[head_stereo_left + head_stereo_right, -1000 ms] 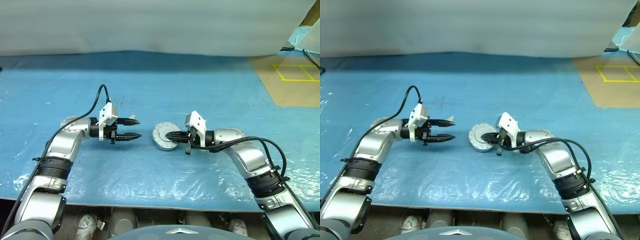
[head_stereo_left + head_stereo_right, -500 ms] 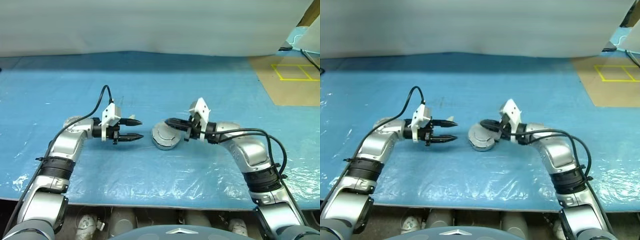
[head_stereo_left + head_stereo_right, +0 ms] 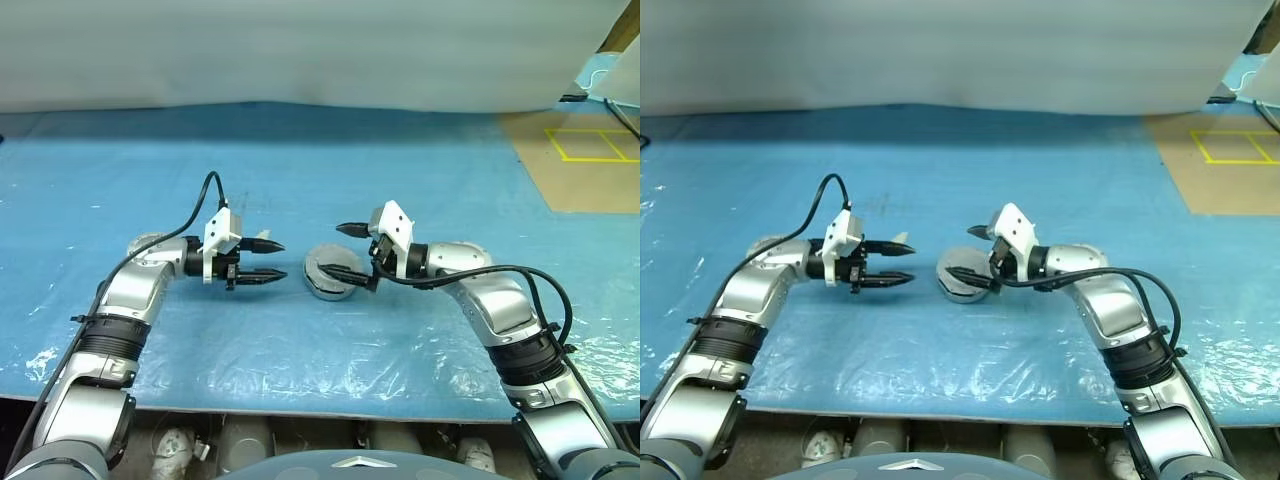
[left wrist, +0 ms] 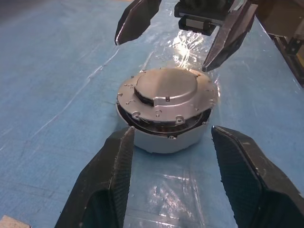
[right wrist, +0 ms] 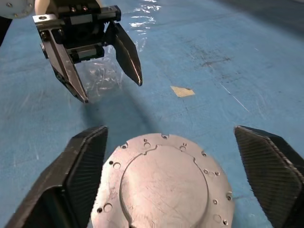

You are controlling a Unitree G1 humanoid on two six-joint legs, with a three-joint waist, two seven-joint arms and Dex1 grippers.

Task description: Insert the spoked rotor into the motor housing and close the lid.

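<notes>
Motor housing [image 3: 331,282] sits on the blue plastic-covered table [image 3: 420,170], roughly mid-width and nearer the front edge than the back, between my two grippers. Lid [image 4: 166,92] is down on top of the can, pale smooth outer face up, notched rim showing all round; in the L wrist view I see a dark gap under the rim on the side facing that camera, so I can't say it's fully seated. Rotor isn't visible w/ the lid over it. R gripper [image 3: 347,249] hangs over the housing's right side, fingers spread wide, one tip above the lid's far edge and the other reaching across over the lid's top; in the R wrist view both fingers [image 5: 78,166] flank the lid w/ clear space either side, gripping nothing. L gripper [image 3: 268,259] is just beside the housing on its left, apart from it, pointing at it about level, fingers parted partway w/ nothing between them; L wrist view has its fingers [image 4: 111,175] framing the can from short of it. Small tan scrap [image 5: 182,91] lies on the sheet behind the housing, near the L gripper. Brown board w/ yellow tape squares [image 3: 592,145] at the far right corner of the table.
</notes>
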